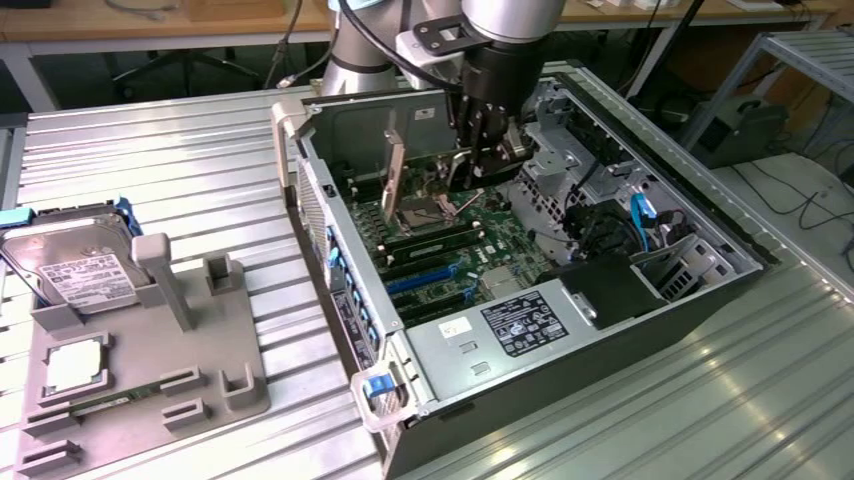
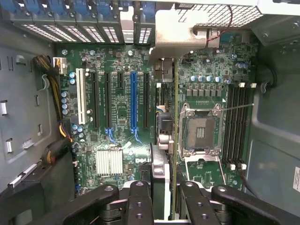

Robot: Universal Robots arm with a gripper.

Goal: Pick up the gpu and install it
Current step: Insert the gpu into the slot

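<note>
The arm [image 1: 494, 20] enters the exterior view at 12 o'clock and reaches straight down into the open computer case [image 1: 561, 430]. Its gripper [image 1: 483, 150] hangs low inside, over the far half of the motherboard [image 2: 117, 61]. The 2 fingers [image 2: 138, 201] are closed on the gpu [image 2: 161, 161] and press it from both sides, so it stands on its edge between them. In the wrist view, the card hangs above the board, between the row of long expansion slots and the open CPU socket [image 2: 200, 131]. No slot has the card in it; the blue slot [image 2: 133, 98] lies free.

The case lies on its side on a ribbed metal table [image 1: 160, 170]. It also holds the memory slots [image 2: 236, 122] beyond the socket and a labelled power supply [image 1: 521, 325] at 6 o'clock from the gripper.

At 9 o'clock from the gripper, very near, the gpu's metal bracket [image 1: 396, 165] stands upright. At 4 o'clock are blue cables [image 1: 638, 225].

At 8 o'clock from the case, well apart, a grey holder [image 1: 200, 360] carries a hard drive [image 1: 74, 270] and a processor [image 1: 74, 368].
</note>
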